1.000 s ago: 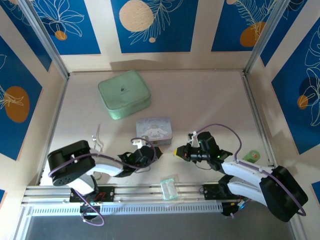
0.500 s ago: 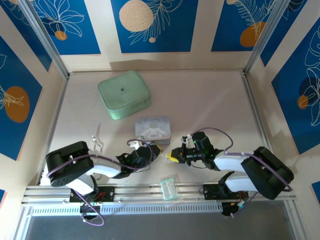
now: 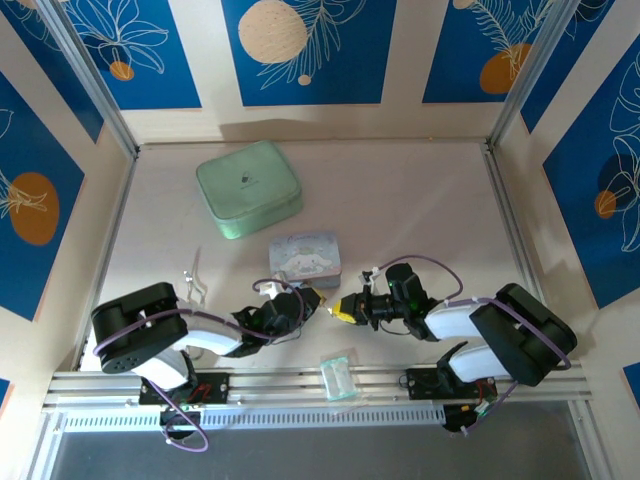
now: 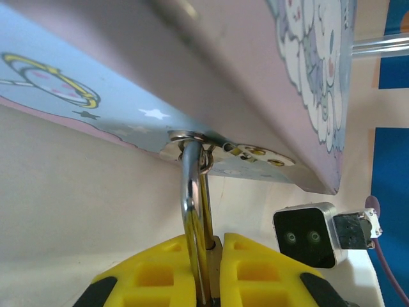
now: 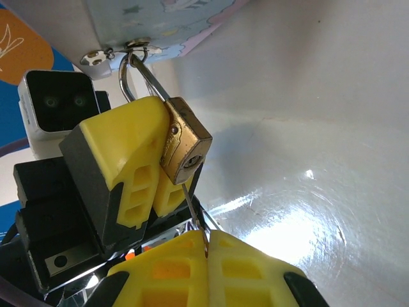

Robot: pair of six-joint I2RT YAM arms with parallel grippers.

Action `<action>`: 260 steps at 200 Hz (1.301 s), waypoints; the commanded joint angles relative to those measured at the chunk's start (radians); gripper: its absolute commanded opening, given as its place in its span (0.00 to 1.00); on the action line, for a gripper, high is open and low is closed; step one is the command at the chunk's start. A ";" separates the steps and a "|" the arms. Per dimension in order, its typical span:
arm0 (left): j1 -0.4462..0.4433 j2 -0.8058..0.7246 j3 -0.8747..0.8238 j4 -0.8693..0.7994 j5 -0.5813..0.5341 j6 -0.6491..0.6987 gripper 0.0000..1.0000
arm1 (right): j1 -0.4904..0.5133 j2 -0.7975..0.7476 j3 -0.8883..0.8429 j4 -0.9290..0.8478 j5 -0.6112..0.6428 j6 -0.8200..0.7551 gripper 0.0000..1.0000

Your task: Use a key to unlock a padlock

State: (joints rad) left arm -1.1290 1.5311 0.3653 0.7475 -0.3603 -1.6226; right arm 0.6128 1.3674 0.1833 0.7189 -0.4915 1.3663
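Right claw (image 5: 206,248) clenched the key (image 5: 192,208), its tip touching the padlock (image 5: 185,144) hanging from the box (image 3: 307,258). Left claw (image 4: 215,256) pinched that padlock. Insertion looked unfinished; turning and opening were not yet done.

Overhead, I get bright, even light, with soft shadows along the tabletop (image 3: 420,190)'s rear edge. My right wrist view shows the padlock (image 5: 185,144) sharp, and white glare on the tabletop at lower right. My left wrist view blurs where the box (image 4: 211,70) looms close.
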 commanded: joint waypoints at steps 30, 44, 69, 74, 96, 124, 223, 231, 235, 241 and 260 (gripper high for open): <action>-0.003 -0.012 -0.006 0.107 -0.019 -0.031 0.00 | -0.033 0.013 0.008 0.032 -0.037 0.005 0.00; -0.003 -0.015 -0.006 0.124 -0.014 -0.038 0.00 | -0.028 0.019 0.026 0.011 -0.043 -0.006 0.00; -0.003 -0.054 0.009 0.050 -0.020 -0.025 0.00 | -0.025 0.037 0.030 0.027 -0.050 0.002 0.00; -0.003 -0.062 0.010 0.033 -0.023 -0.023 0.00 | -0.025 0.038 0.029 0.030 -0.049 0.002 0.00; -0.003 -0.071 0.007 0.030 -0.034 -0.023 0.00 | -0.024 0.046 0.022 0.041 -0.044 0.004 0.00; -0.003 -0.065 0.011 0.029 -0.031 -0.023 0.00 | -0.028 0.053 0.012 0.066 -0.047 0.014 0.00; -0.003 -0.018 0.017 0.109 -0.006 -0.049 0.00 | -0.018 0.138 0.048 0.172 -0.052 0.029 0.00; -0.004 -0.016 0.017 0.114 -0.003 -0.050 0.00 | -0.021 0.156 0.053 0.196 -0.055 0.035 0.00; -0.003 -0.016 0.017 0.116 -0.002 -0.049 0.00 | -0.023 0.165 0.053 0.209 -0.055 0.039 0.00; -0.004 -0.015 0.017 0.115 0.002 -0.049 0.00 | -0.029 0.181 0.050 0.236 -0.057 0.048 0.00; -0.005 -0.016 0.015 0.118 0.013 -0.050 0.00 | -0.039 0.242 0.049 0.336 -0.072 0.082 0.00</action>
State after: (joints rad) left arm -1.1259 1.5185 0.3607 0.7467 -0.3798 -1.6600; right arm 0.5835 1.5482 0.2077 0.9077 -0.5388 1.4082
